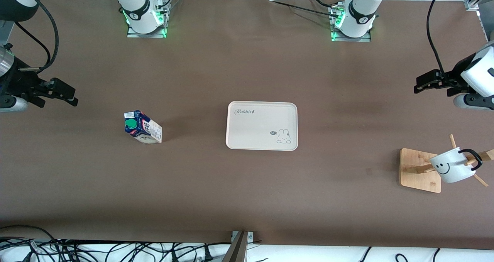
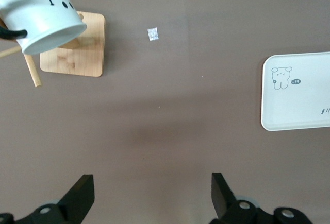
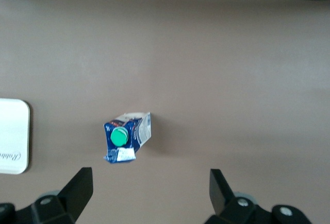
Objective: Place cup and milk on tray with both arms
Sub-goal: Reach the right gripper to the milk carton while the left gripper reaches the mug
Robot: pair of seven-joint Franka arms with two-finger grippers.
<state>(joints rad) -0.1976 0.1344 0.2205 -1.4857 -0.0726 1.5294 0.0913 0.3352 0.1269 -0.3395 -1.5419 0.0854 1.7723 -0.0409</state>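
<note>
Brown surface (image 1: pixel 247 61), both arms waiting at its ends, jaws apart and empty. Tray (image 1: pixel 247 138) mid-surface, bare. Milk (image 1: pixel 142 127) upright toward right gripper (image 1: pixel 63 94), probably light, squashy: grip sides. Cup (image 1: pixel 451 168) hangs on wooden rack (image 1: pixel 418 169) under left gripper (image 1: pixel 424 85), likely slippery, breakable: pinch the rim.

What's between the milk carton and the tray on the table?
Nothing: only bare brown table lies between the milk carton and the tray. The front view shows the whole stretch; the right wrist view agrees.

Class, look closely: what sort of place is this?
Probably a robotics lab: two bench-mounted arms on a brown-covered table, with loose cables along its edge.
</note>
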